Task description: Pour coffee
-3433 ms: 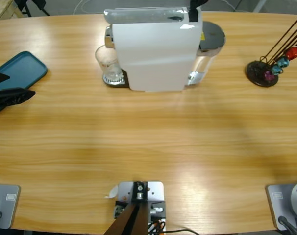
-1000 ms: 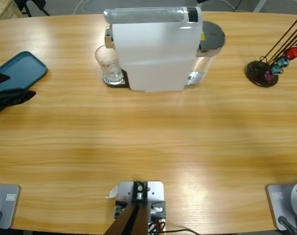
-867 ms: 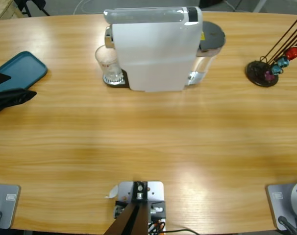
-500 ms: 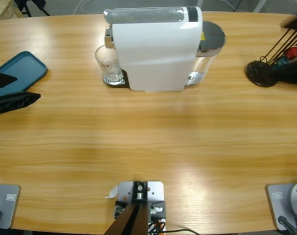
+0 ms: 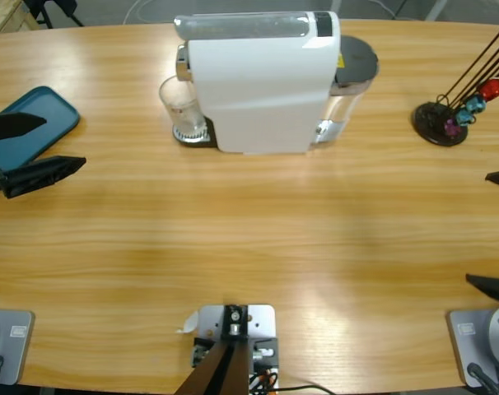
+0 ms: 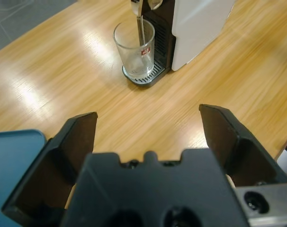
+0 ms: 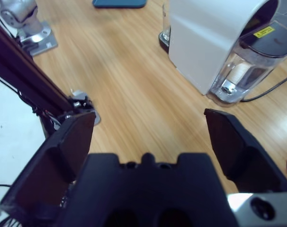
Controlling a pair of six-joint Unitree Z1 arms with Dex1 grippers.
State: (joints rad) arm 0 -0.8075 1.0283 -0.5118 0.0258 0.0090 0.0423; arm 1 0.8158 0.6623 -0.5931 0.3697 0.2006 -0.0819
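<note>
Movement shows at both edges of the tabletop (image 5: 249, 239): the left gripper (image 5: 23, 151), which half a second ago lay lower and further out at the left edge, now reaches further in over the wood, its two black jaws spread wide with one over the corner of the teal tray (image 5: 31, 123) and the other over bare wood. The right gripper (image 5: 496, 230) has also shifted; a moment ago a dark blur hung by the capsule stand (image 5: 447, 115), and now only two jaw tips poke in at the right edge, lower down and well apart from each other, so it too is spread and pinches nothing. The glass (image 5: 182, 107) stands where it stood throughout, on the drip grate under the spout of the white coffee machine (image 5: 258, 82), and in the left wrist view the glass (image 6: 134, 49) looks empty (no dark liquid that I can make out), dead ahead between the open jaws but far off. The right wrist view looks along the tabletop at the machine's rear side and its water tank (image 7: 236, 71). My reading is that the right arm is drawing back after working at the machine, the left lining up on the glass; nothing is grasped and the pouring is not yet begun.
</note>
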